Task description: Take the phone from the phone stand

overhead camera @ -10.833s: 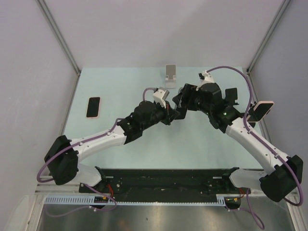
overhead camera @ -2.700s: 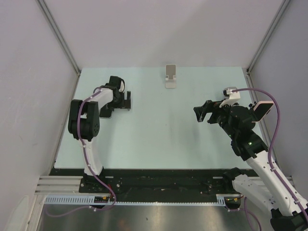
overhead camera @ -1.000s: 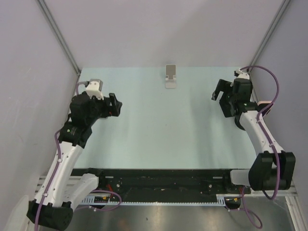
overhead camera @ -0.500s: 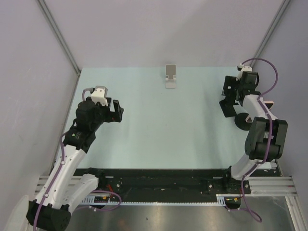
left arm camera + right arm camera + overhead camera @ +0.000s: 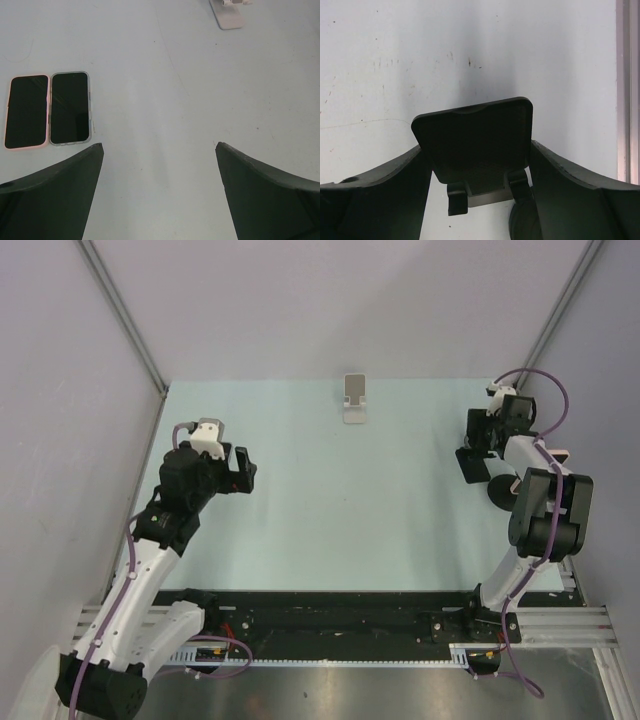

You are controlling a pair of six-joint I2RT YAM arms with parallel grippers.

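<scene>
A pale mint counter (image 5: pixel 330 520) fills the middle, boxed in by plain grey walls (image 5: pixel 340 300), with slanted metal posts (image 5: pixel 122 315) leading to its far corners. A silver rail (image 5: pixel 627 75) runs along its right edge. Small dark scuffs (image 5: pixel 469 61) mark the surface nearby.

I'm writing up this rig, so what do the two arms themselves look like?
The left arm and right arm have white link shells between bulky black joint housings. A purple cable loops along each, ending at a small white camera block on the wrist. The jaws are dark, tapered wedges.
</scene>
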